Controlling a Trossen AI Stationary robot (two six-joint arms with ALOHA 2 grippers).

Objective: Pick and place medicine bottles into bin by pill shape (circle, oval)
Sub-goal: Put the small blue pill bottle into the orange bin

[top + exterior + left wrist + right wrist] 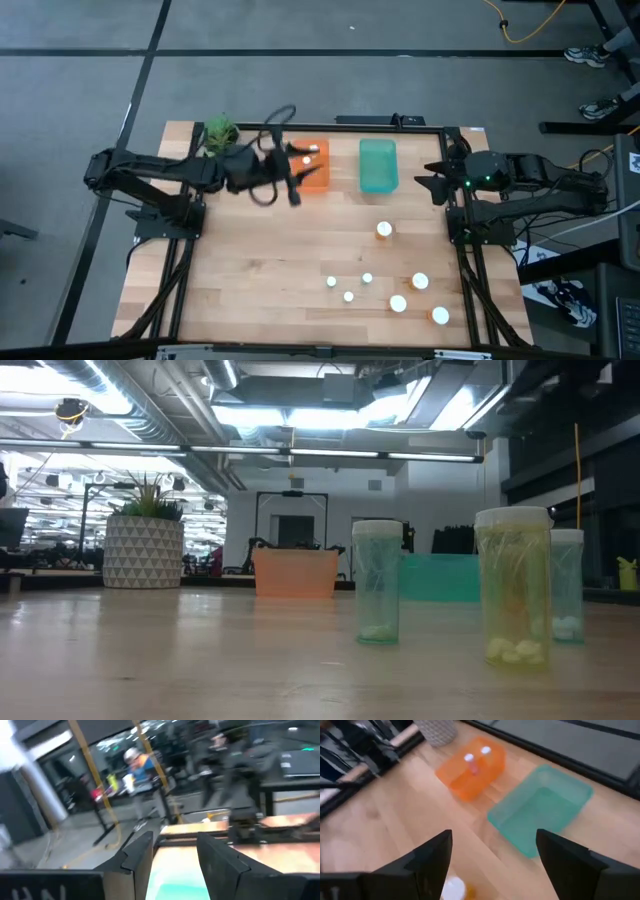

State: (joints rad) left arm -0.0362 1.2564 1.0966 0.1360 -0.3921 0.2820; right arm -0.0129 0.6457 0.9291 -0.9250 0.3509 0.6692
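Open-plan robotics lab or industrial office. Exposed ceiling ducts [150,405], strip lights [330,455], grey carpet floor [300,85], wooden bench [300,260] in a black metal frame [100,225], yellow cable [530,25] trailing on the floor, potted plant [143,538] for decor.

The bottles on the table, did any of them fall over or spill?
No, nothing stands out. The loose bottles stand upright with caps on, two more stand in the orange bin, and the green bin holds none. No pills lie on the table.
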